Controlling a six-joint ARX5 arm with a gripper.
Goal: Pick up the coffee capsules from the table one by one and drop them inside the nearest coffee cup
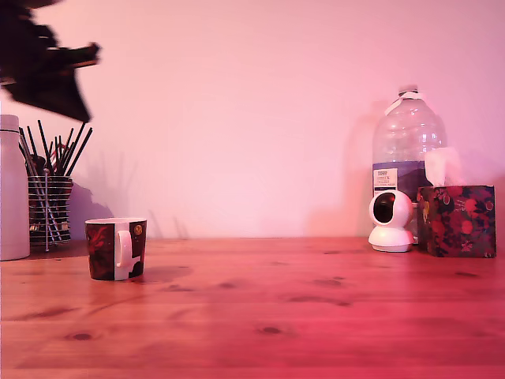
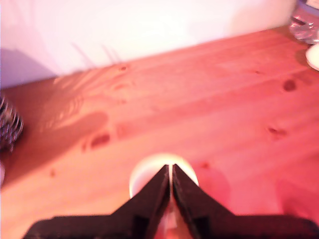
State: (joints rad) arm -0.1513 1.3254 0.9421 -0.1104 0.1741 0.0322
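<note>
Pincer: the pincer [image 2: 171,172] hangs high above the tabletop [image 1: 316,316], seen as a dark blur at the upper left of the exterior view; in the wrist view its two dark fingers [image 2: 152,191] are almost together, a thin slit between the tips, nothing visibly held.
Coffee cup: the red-and-black mug [image 1: 115,249] with white handle and rim stands upright on the left of the tabletop in the exterior view; in the wrist view its white rim [image 2: 142,169] shows directly beyond the fingertips.
Capsule: none can be made out in either view.
Far left: a white cylinder [image 1: 12,189] and a wire-mesh holder of black sticks [image 1: 50,201].
Far right: a water bottle [image 1: 406,146], a small white camera [image 1: 391,221], a floral tissue box [image 1: 458,221].
</note>
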